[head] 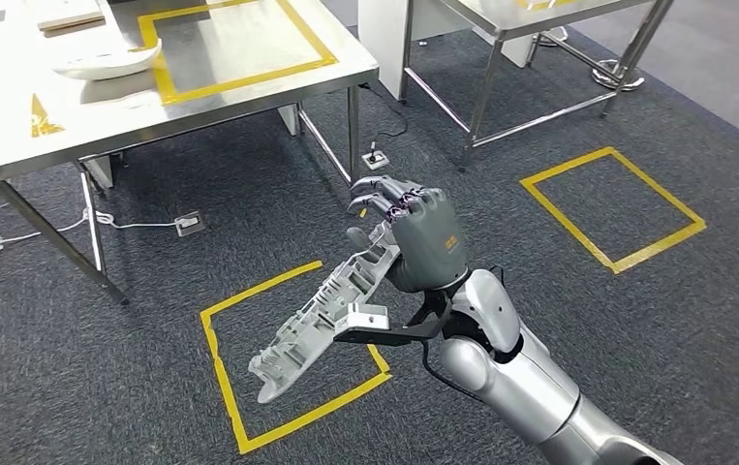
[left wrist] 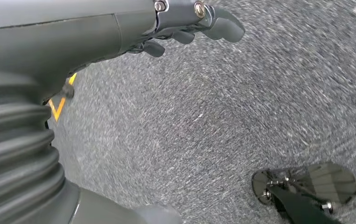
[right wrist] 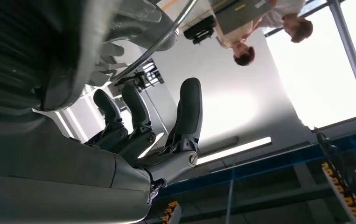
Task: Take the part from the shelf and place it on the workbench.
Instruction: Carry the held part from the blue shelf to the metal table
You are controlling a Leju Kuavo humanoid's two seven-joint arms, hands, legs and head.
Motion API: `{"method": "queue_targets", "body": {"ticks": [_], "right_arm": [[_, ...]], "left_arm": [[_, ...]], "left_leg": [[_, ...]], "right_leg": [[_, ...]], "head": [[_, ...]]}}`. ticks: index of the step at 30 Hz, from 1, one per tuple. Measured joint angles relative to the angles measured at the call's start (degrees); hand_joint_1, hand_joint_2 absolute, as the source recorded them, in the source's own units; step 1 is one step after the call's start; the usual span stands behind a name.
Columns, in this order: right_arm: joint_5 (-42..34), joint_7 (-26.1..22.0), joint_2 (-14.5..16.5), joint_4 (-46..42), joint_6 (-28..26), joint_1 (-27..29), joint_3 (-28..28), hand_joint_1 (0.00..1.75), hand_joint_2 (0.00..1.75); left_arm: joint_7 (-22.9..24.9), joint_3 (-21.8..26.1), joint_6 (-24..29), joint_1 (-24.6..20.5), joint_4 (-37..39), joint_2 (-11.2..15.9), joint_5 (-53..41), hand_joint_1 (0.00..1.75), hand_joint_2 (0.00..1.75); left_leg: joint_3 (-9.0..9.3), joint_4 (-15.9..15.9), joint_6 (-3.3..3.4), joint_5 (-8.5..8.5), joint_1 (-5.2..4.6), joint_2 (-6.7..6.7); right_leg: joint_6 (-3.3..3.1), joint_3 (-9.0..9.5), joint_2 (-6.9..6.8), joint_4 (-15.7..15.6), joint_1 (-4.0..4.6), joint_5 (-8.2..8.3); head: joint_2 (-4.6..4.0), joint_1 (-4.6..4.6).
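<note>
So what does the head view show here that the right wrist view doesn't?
The head view shows the whole grey part held out over the carpet and a yellow tape square, with the steel workbench ahead on the left. The right wrist view looks upward instead, showing ceiling lights and two people near a window. Both views show the right robot hand, fingers curled around the part.

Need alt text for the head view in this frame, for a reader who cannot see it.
The robot's right hand holds a long grey ribbed part above dark carpet, over a yellow tape square. A metal workbench with its own yellow tape outline stands at upper left, carrying a white object.
</note>
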Motion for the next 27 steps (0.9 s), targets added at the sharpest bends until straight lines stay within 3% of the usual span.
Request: {"method": "queue_targets", "body": {"ticks": [2, 3, 5, 7, 9, 11, 12, 13, 15, 17, 21, 27], "right_arm": [[-0.1, -0.1, -0.2, -0.5, -0.2, 0.3, -0.5, 1.75, 1.75], [0.0, 0.1, -0.3, -0.8, -0.1, 0.4, -0.7, 1.75, 1.75], [0.3, 0.5, -0.4, -1.5, 0.6, 0.6, -0.9, 1.75, 1.75], [0.7, 1.1, -0.3, -2.0, 1.6, 0.4, -0.9, 1.75, 1.75], [1.1, 1.7, -0.2, -2.3, 2.3, 0.0, -1.0, 1.75, 1.75], [1.5, 2.0, -0.1, -2.4, 2.7, -0.4, -1.0, 1.75, 1.75], [1.8, 2.2, 0.0, -2.4, 2.8, -0.5, -1.1, 1.75, 1.75], [1.9, 2.4, 0.1, -2.4, 2.8, -0.7, -1.1, 1.75, 1.75], [2.0, 2.8, 0.3, -2.4, 2.8, -1.1, -1.4, 1.75, 1.75], [1.9, 2.9, 0.4, -2.4, 2.8, -1.4, -1.8, 1.75, 1.75], [1.8, 2.8, 0.4, -2.4, 2.8, -1.7, -2.2, 1.75, 1.75], [1.4, 2.5, 0.4, -2.4, 1.8, -1.6, -2.5, 1.75, 1.75]], "left_arm": [[-0.1, 0.2, -0.4, -0.1, 0.0, 0.0, 0.0, 0.0, 1.75], [0.0, 0.2, -0.5, 0.0, 0.0, 0.0, 0.0, 0.0, 1.75], [0.3, 0.3, -0.8, 0.2, 0.0, 0.0, 0.1, 0.0, 1.75], [1.0, 0.5, -0.8, 0.3, 0.0, 0.0, 0.3, 0.0, 1.75], [1.5, 0.6, -0.8, 0.1, 0.0, -0.1, 0.4, 0.0, 1.75], [2.0, 0.7, -0.8, -0.1, 0.0, -0.1, 0.5, 0.0, 1.75], [2.1, 0.7, -0.8, -0.1, 0.0, -0.2, 0.5, 0.0, 1.75], [2.3, 0.7, -0.8, -0.1, 0.0, -0.2, 0.4, 0.0, 1.75], [2.5, 0.7, -0.8, -0.2, 0.0, -0.2, 0.4, 0.0, 1.75], [2.7, 0.7, -0.8, -0.3, 0.0, -0.2, 0.4, 0.0, 1.75], [2.7, 0.8, -0.8, -0.3, 0.0, -0.4, 0.4, 0.0, 1.75], [2.8, 1.0, -0.9, -0.3, 0.0, -0.4, 0.4, 0.0, 1.75]], "left_leg": [[-0.33, 0.0, -0.71, 0.33, 0.0, -1.27], [-0.52, -0.2, -1.16, 0.58, 0.02, -1.84], [-0.97, -0.5, -2.01, 1.01, 0.15, -2.64], [-2.1, 1.2, -2.51, -0.23, -0.11, -0.4], [-4.75, 7.2, -2.71, -3.84, -0.36, 3.29], [-7.4, 13.9, -2.87, -6.7, -0.32, 4.62], [-7.51, 14.9, -2.88, -6.75, -0.32, 4.74], [-6.4, 13.5, -2.83, -5.78, -0.32, 4.8], [-1.88, 6.2, -2.43, -3.0, -0.38, 5.14], [1.31, 0.6, -1.71, -1.64, -0.55, 5.43], [1.6, -0.4, -1.04, -1.25, -0.68, 5.31], [1.31, -0.3, -0.39, -1.07, -0.8, 5.32]], "right_leg": [[-0.12, 2.27, 1.75, -5.0, 0.01, 1.49], [-0.24, 2.37, 1.91, -5.5, 0.16, 1.37], [-0.96, 2.46, 0.59, -5.8, 0.25, 1.85], [-1.86, 2.63, -0.65, -6.3, 0.07, 2.32], [-2.4, 2.57, -1.83, -6.5, 0.24, 2.49], [-2.57, 2.38, -2.96, -6.4, 0.53, 2.49], [-2.59, 2.29, -3.38, -6.3, 0.61, 2.49], [-2.58, 2.23, -3.7, -6.2, 0.65, 2.48], [-2.48, 2.17, -4.13, -6.0, 0.73, 2.45], [-2.19, 1.99, -4.3, -5.7, 1.02, 2.37], [-2.27, 1.79, -4.16, -5.9, 1.33, 2.82], [-1.35, 1.81, -4.16, -6.5, 1.26, 3.31]], "head": [[0.0, 0.01], [0.0, 0.03], [0.0, 0.06], [0.0, -0.19], [0.0, -0.49], [0.0, -0.52], [0.0, -0.52], [0.0, -0.53], [0.0, -0.52], [0.0, -0.47], [0.0, -0.44], [0.0, -0.44]]}}
